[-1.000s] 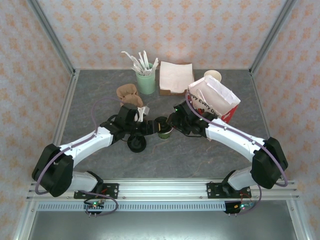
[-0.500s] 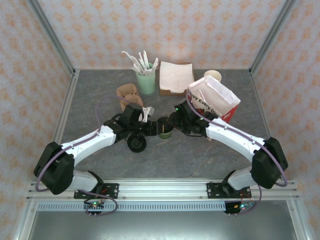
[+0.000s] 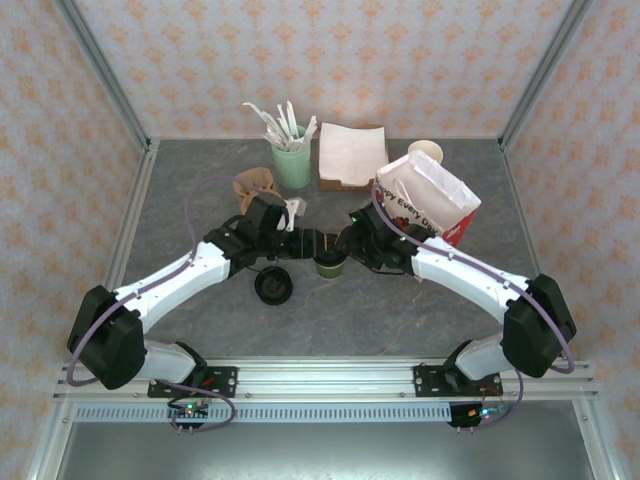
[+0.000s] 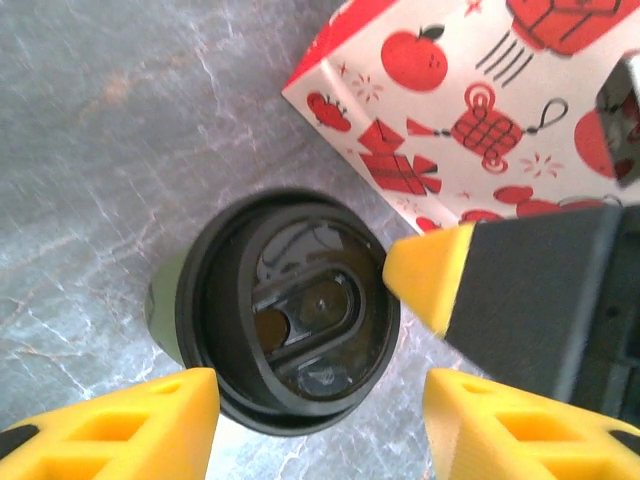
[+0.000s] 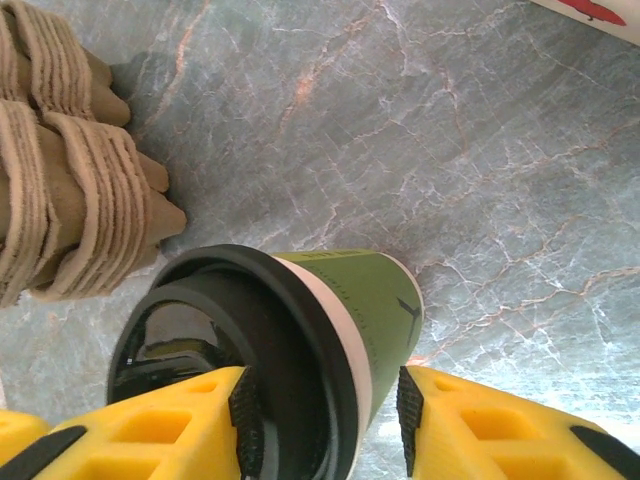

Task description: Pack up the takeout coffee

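- At mid-table, the takeout coffee (image 3: 330, 264) is being kept near the red-and-white paper bag (image 3: 432, 198), not yet inside.
- It is being clamped by the right gripper (image 5: 320, 380).
- The left gripper (image 4: 315, 392), fingers wide, is being drawn back; bagging is judged to be next.

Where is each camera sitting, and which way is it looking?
Top external: high behind the arms, looking down on the table; both arms show, with the left gripper and right gripper meeting at the takeout coffee.
Left wrist: on the left arm, looking down at a slant onto the coffee's black lid; its own yellow fingers sit at the bottom.
Right wrist: on the right arm, looking down past the coffee's green side; its own fingers flank it.
Shared: all three see the coffee; top and left wrist share the red-and-white bag.
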Motion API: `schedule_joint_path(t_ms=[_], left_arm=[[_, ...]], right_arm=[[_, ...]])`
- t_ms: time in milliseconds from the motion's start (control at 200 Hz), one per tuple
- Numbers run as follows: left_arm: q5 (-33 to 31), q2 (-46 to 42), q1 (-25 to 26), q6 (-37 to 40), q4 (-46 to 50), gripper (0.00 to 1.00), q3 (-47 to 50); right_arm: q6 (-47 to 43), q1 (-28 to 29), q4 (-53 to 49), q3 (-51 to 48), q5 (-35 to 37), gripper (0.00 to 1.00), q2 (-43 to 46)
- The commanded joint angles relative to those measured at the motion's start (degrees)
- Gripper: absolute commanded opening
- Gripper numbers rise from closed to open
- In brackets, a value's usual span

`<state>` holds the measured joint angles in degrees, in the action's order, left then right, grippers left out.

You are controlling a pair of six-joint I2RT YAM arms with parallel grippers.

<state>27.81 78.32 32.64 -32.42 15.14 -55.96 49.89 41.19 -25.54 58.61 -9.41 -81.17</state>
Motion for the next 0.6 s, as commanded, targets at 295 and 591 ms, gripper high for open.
schedule_joint_path(t_ms=[295,591], left_arm=[[-6.34,7.41,0.89,1.49,1.95,0.56,-4.32],[-7.06,10.37,1.46,3.64,0.7,0.48,-0.92]], right_arm=[[-0.58,-0.1,0.34,-4.38,0.48,0.41,3.36],[-1.08,-0.14,0.14,-4.13,0.66,0.42,3.13]])
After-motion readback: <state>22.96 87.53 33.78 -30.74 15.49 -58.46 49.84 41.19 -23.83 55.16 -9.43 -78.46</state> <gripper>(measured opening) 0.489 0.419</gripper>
